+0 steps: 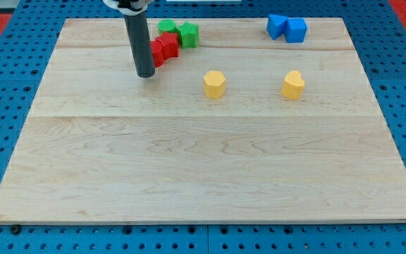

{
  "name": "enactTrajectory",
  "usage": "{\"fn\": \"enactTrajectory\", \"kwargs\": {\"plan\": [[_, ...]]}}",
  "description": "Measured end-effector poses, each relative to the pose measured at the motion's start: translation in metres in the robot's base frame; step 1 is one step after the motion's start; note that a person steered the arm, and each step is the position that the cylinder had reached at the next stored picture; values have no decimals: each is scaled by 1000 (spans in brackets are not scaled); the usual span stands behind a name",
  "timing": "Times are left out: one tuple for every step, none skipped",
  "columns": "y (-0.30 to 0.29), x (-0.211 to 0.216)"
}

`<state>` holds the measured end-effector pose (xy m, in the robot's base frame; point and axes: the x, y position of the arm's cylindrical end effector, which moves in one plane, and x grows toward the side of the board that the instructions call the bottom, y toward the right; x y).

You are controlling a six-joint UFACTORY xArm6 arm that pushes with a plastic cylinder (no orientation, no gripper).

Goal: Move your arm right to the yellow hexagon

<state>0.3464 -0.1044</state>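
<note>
A yellow hexagon lies on the wooden board near the upper middle. A second yellow block, heart-like in shape, lies to its right. My tip rests on the board to the left of the yellow hexagon, about a hundred pixels away. The rod stands just left of two red blocks and partly hides them.
Two green blocks lie at the view's top, just above the red ones. Two blue blocks lie at the top right. The board sits on a blue pegboard.
</note>
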Motion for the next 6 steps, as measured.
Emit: {"fn": "enactTrajectory", "kwargs": {"plan": [[2, 0], [23, 2], [68, 1], [93, 1], [139, -24], [154, -53]]}}
